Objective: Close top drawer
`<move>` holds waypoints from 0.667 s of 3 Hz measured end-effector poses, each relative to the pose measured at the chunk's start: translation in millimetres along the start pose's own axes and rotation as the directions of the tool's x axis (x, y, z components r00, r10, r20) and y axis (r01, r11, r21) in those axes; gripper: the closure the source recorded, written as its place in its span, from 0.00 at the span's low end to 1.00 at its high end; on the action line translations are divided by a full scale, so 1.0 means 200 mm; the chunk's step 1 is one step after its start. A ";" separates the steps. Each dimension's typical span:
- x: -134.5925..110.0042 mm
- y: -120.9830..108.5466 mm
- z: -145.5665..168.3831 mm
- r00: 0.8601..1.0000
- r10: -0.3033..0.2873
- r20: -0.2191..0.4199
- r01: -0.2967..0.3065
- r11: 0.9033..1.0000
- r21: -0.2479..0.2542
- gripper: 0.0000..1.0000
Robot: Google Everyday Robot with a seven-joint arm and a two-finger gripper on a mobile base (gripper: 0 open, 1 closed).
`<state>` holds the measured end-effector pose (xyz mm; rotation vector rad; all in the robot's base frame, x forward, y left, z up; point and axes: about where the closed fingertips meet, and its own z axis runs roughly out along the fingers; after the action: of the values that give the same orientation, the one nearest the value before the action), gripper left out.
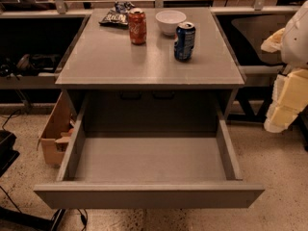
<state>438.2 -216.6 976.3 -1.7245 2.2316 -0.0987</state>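
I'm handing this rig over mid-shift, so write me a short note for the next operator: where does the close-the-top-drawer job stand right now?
End effector: at the right edge of the view, beside the cabinet's right side, apart from the drawer.
Top drawer: pulled far out toward the camera; its inside looks empty.
On the cabinet top: red can, blue can, white bowl, snack bag.
Done: nothing yet.
Left: bring the end effector to the drawer front and push it in until shut.
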 end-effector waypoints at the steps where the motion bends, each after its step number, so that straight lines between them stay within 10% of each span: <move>1: 0.00 0.00 0.00 1.000 0.000 0.000 0.000 1.000 0.000 0.00; 2: 0.03 0.05 0.10 1.000 0.022 0.008 -0.021 0.999 -0.035 0.00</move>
<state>433.2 -216.0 952.8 -1.7152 2.2583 -0.0478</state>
